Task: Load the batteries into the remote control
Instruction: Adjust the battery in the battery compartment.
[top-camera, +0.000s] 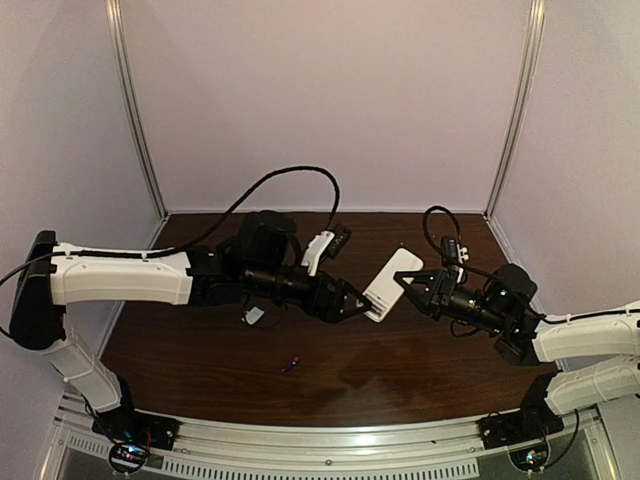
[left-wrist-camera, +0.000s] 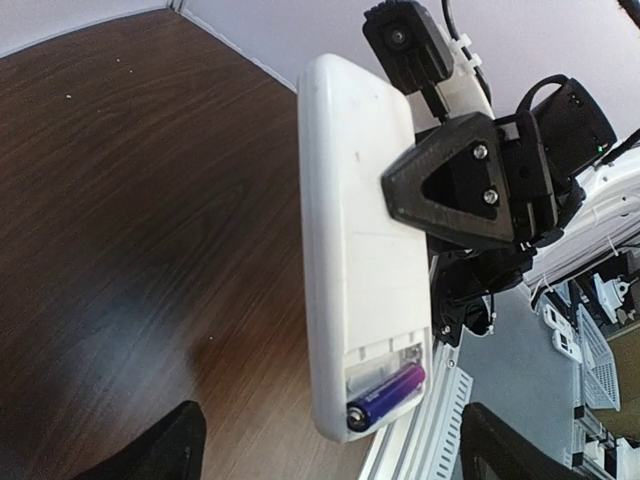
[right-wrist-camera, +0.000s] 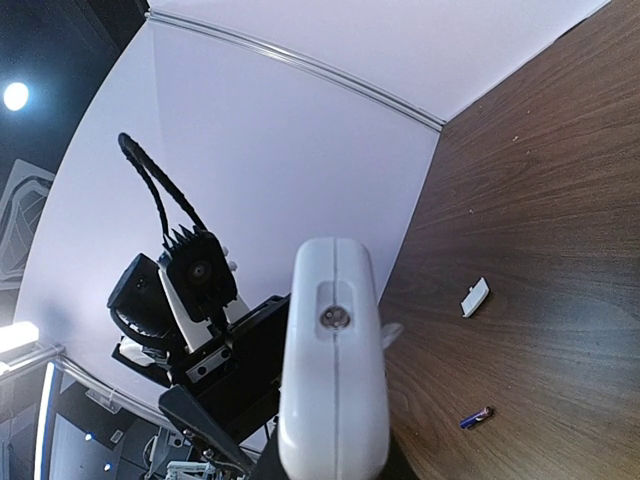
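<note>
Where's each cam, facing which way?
Top external: above, behind the bases, looking down on the table; both arms, open left gripper, right gripper holding the remote.
Left wrist: on the left arm, facing the remote's back and its seated battery; own fingertips at bottom.
Right wrist: on the right arm, looking along the remote's end at the left gripper; own gripper barely shows.
Shared: top and right wrist both show the loose battery on the table.

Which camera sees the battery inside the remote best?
The left wrist view: the purple battery lies in the remote's open slot. The top view shows the remote but no battery inside; the right wrist view shows only its end.
</note>
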